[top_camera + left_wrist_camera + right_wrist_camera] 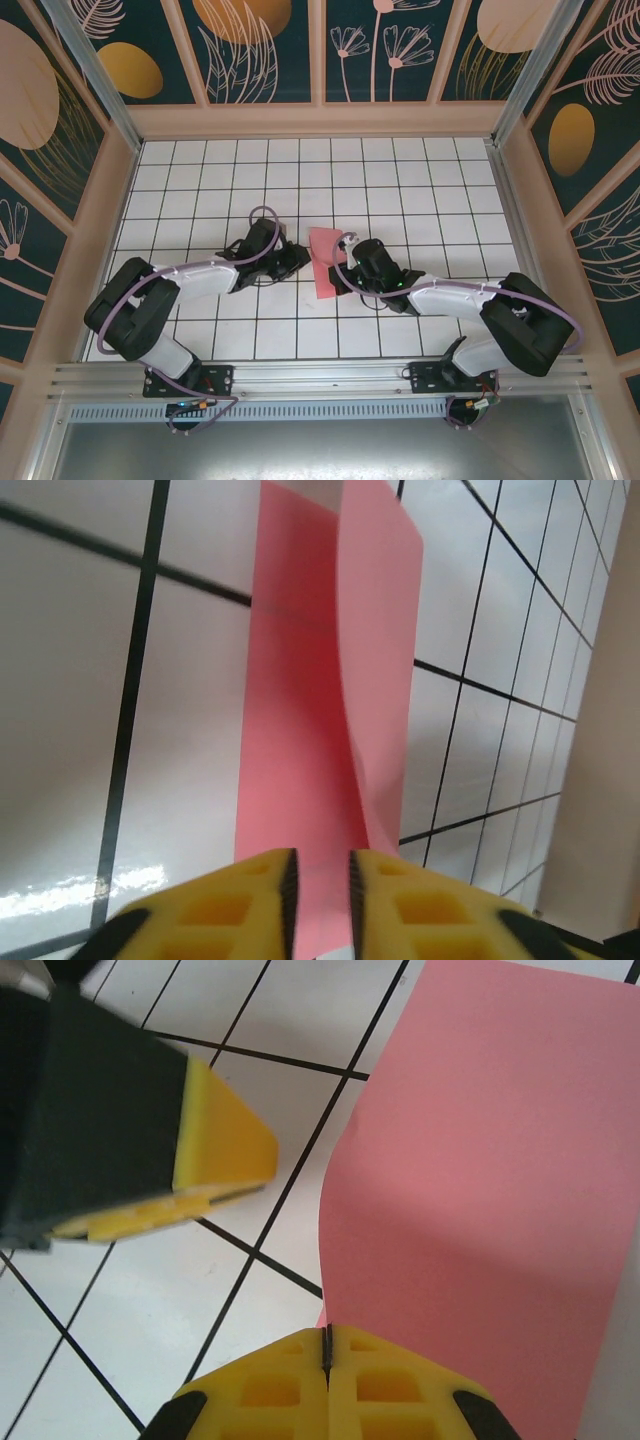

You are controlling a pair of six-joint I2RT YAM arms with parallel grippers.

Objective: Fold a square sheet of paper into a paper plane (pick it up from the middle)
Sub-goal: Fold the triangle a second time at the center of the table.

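Gridded bench (200, 170) with the square sheet of paper (323, 262) lying folded over.
One flap of it stands lifted. The right fingers (270, 1390) are pressed together on its edge. The left fingers (250, 900) stand narrowly apart, the paper just ahead of them.

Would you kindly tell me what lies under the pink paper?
The square sheet of paper rests on the white gridded table, one flap raised over its lower layer. What lies directly beneath is covered.
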